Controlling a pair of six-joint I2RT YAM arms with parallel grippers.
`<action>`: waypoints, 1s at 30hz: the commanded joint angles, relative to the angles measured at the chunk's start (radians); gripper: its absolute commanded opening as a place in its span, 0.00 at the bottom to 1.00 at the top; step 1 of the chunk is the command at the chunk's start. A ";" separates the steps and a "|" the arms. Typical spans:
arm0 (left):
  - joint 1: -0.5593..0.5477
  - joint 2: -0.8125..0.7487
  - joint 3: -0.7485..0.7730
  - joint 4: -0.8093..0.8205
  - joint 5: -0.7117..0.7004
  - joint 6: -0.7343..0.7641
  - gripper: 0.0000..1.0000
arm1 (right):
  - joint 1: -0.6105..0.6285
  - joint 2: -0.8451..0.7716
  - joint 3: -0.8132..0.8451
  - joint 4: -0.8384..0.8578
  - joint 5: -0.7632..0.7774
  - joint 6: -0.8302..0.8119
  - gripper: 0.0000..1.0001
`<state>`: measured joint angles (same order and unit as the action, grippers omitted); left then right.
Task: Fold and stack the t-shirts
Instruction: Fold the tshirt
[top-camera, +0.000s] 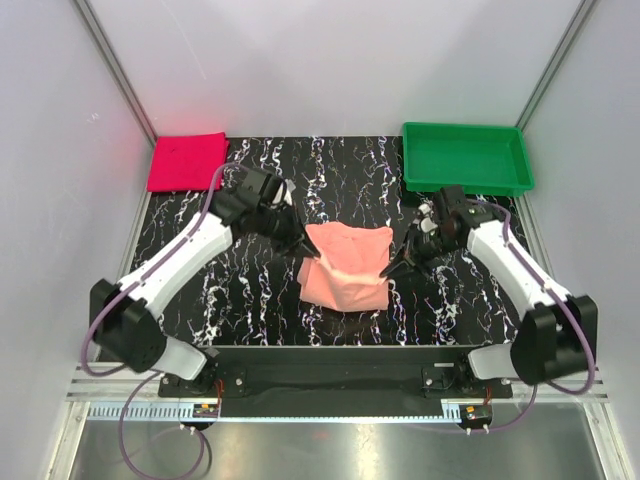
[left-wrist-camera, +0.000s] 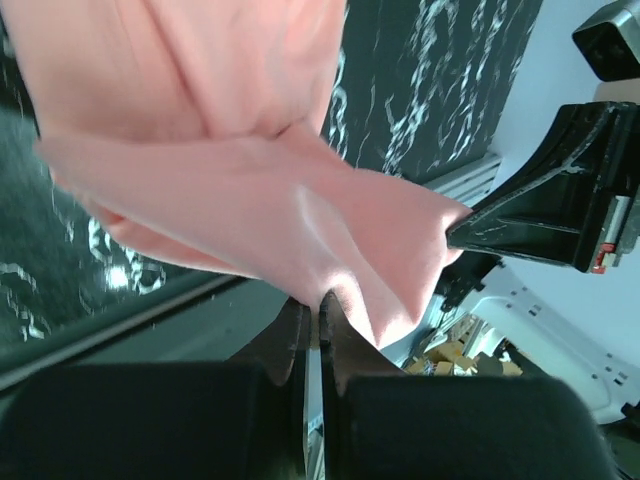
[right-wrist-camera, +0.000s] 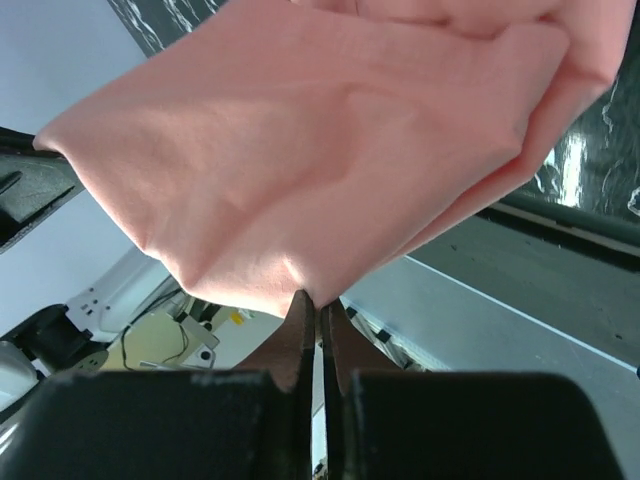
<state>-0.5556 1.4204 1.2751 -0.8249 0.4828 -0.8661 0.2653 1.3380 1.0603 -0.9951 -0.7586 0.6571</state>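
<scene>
A salmon-pink t-shirt (top-camera: 345, 265) lies partly folded in the middle of the black marbled table, its near part raised off the surface. My left gripper (top-camera: 310, 258) is shut on the shirt's left edge; the left wrist view shows the cloth (left-wrist-camera: 250, 190) pinched at the fingertips (left-wrist-camera: 300, 325). My right gripper (top-camera: 388, 270) is shut on the right edge, and the pink fabric (right-wrist-camera: 320, 160) hangs from its tips (right-wrist-camera: 305, 315). A magenta-red t-shirt (top-camera: 186, 160) lies folded flat at the back left corner.
A green plastic tray (top-camera: 467, 158) stands at the back right. White walls and metal frame posts enclose the table (top-camera: 250, 300) on three sides. The arm bases sit on a dark rail along the near edge.
</scene>
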 joint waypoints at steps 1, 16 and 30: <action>0.046 0.084 0.118 0.041 0.085 0.072 0.00 | -0.041 0.087 0.108 -0.031 -0.071 -0.102 0.00; 0.131 0.301 0.233 0.093 0.174 0.071 0.00 | -0.141 0.421 0.357 0.015 -0.134 -0.125 0.00; 0.053 0.036 0.051 -0.002 0.137 0.080 0.00 | -0.140 0.251 0.176 -0.034 -0.064 -0.165 0.00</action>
<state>-0.4648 1.5623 1.4017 -0.8200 0.6003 -0.7650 0.1272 1.6920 1.3018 -0.9913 -0.8459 0.5240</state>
